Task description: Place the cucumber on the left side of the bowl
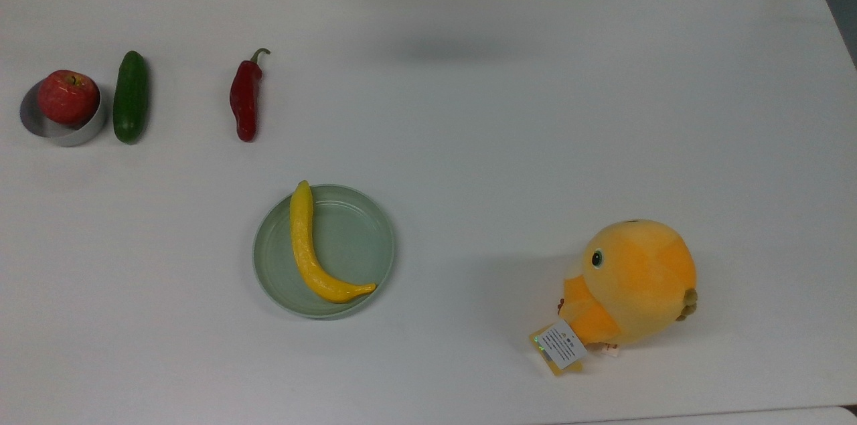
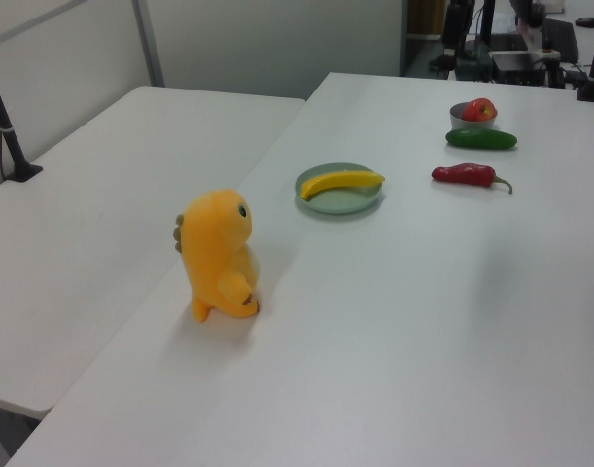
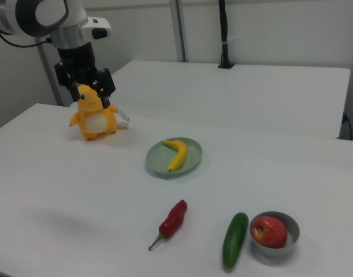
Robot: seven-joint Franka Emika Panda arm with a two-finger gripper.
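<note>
The dark green cucumber [image 1: 130,97] lies on the white table just to the top view's right of the small silver bowl [image 1: 63,137], close beside its wall. A red apple [image 1: 67,96] sits in the bowl. In the right view the cucumber [image 3: 235,239] lies left of the bowl [image 3: 274,249]; in the left view the cucumber [image 2: 481,139] lies in front of the bowl [image 2: 460,114]. My gripper [image 3: 90,92] hangs high at the right view's far left, in line with the plush toy, far from the cucumber. It looks open and holds nothing.
A red chili [image 1: 246,100] lies to the top view's right of the cucumber. A pale green dish [image 1: 361,237] holds a yellow banana-like fruit [image 1: 308,251]. An orange plush toy [image 1: 633,284] stands near the front right. A second white table [image 2: 102,195] adjoins.
</note>
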